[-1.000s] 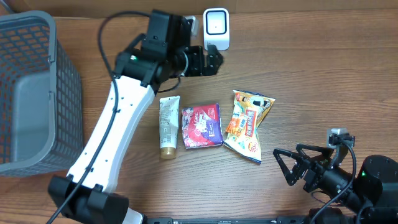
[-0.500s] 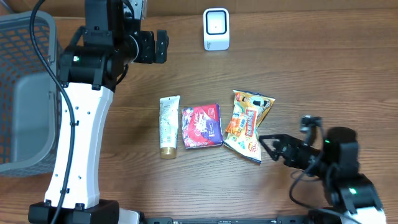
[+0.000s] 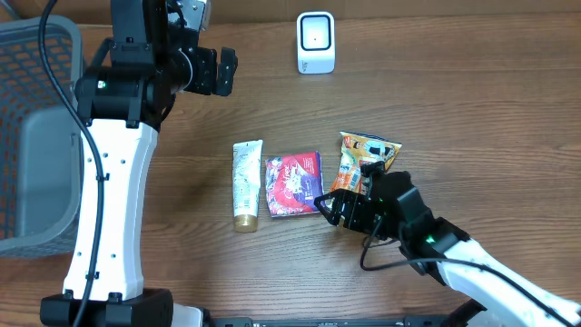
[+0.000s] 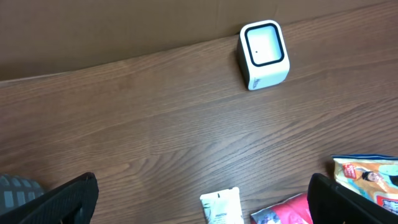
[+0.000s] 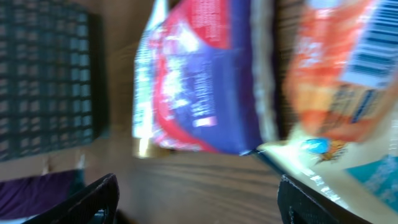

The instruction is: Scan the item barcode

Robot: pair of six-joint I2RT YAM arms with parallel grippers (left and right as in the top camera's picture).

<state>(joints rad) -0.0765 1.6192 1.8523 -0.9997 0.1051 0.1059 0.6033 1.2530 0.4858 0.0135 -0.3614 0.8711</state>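
1. The pink and purple packet (image 3: pixel 293 184) is seen lying flat in the middle of the wooden table (image 3: pixel 472 109), and everything else is placed from it.
2. A pale tube (image 3: pixel 245 184) is laid just to the packet's left, cap end toward the robot. Whether the two touch cannot be told.
3. The orange snack bag (image 3: pixel 361 159) is found just to the packet's right, its near half hidden under the right arm.
4. The right gripper (image 3: pixel 327 209) is positioned over the packet's near right corner, above the seam with the orange bag.
5. Its jaws are spread wide. In the blurred wrist view nothing is seen pinched between them, and a barcode (image 5: pixel 373 48) is glimpsed on the orange bag.
6. The white barcode scanner (image 3: pixel 315 42) is stood well beyond the packet, toward the table's far edge.
7. The left gripper (image 3: pixel 221 71) is poised beyond and to the left of the packet, jaws spread fully, nothing held.
8. A grey mesh basket (image 3: pixel 36 136) is set far to the packet's left.
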